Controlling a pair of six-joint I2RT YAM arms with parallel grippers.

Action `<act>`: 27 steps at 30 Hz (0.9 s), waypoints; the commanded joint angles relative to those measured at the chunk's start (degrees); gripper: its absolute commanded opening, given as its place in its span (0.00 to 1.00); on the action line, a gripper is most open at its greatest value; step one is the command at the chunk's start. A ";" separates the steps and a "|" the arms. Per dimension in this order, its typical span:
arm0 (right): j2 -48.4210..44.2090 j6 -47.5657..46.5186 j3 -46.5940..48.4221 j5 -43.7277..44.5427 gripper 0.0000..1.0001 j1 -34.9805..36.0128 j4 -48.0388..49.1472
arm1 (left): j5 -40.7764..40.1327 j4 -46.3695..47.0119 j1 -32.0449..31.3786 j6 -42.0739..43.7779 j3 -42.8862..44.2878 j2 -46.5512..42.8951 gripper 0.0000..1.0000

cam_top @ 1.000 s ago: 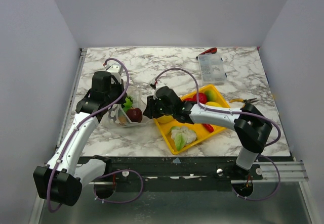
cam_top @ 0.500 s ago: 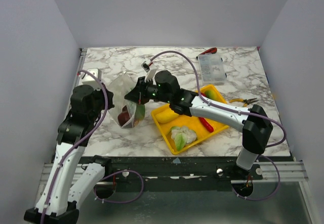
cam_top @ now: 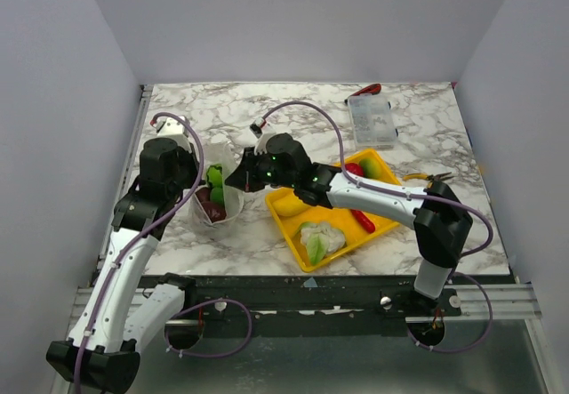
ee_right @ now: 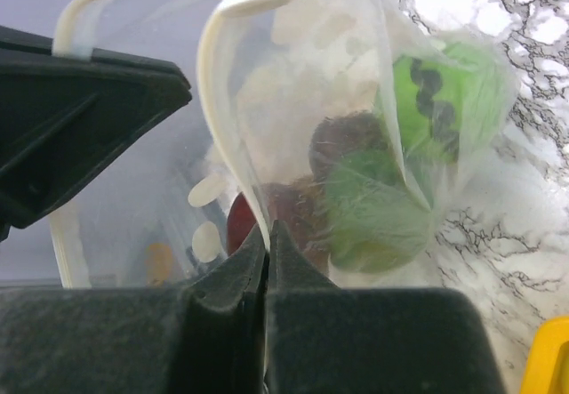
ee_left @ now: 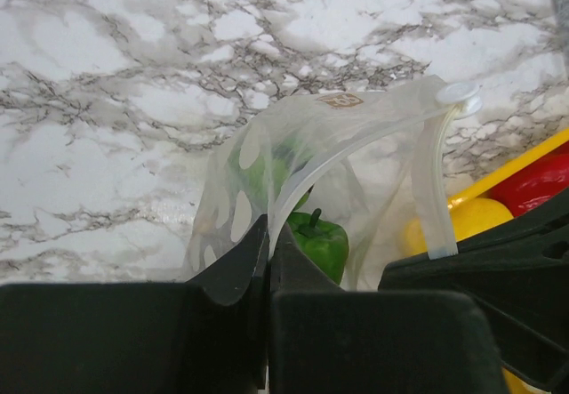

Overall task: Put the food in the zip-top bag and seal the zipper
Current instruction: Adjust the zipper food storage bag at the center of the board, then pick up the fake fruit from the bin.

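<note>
Neighbouring the zip-top bag (cam_top: 224,200): yellow tray (cam_top: 284,231); clear box (cam_top: 371,120) farther.

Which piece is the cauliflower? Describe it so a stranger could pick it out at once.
Look at the yellow tray right of centre on the marble table. The cauliflower lies in its near corner, by the table's front edge. It is the only white, lumpy piece with green leaves; the mango beside it is smooth yellow, the pepper slim and red.

yellow tray (cam_top: 286,234) | clear compartment box (cam_top: 372,120) | pliers (cam_top: 431,179) | red-handled tool (cam_top: 366,90) | marble table (cam_top: 267,109)
</note>
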 commanded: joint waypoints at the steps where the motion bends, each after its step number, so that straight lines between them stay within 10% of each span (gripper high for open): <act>1: -1.23 2.75 0.80 3.44 0.08 0.40 -0.25 | 0.78 1.81 0.27 1.20 1.76 0.11 0.00; 13: -11.18 -3.85 -4.53 14.06 0.58 0.40 -10.18 | 1.12 4.66 0.27 3.94 -2.14 1.68 0.00; 27: -28.62 -7.02 -20.17 45.38 0.75 -0.83 -21.38 | 3.95 6.87 0.27 3.99 -3.64 3.99 0.00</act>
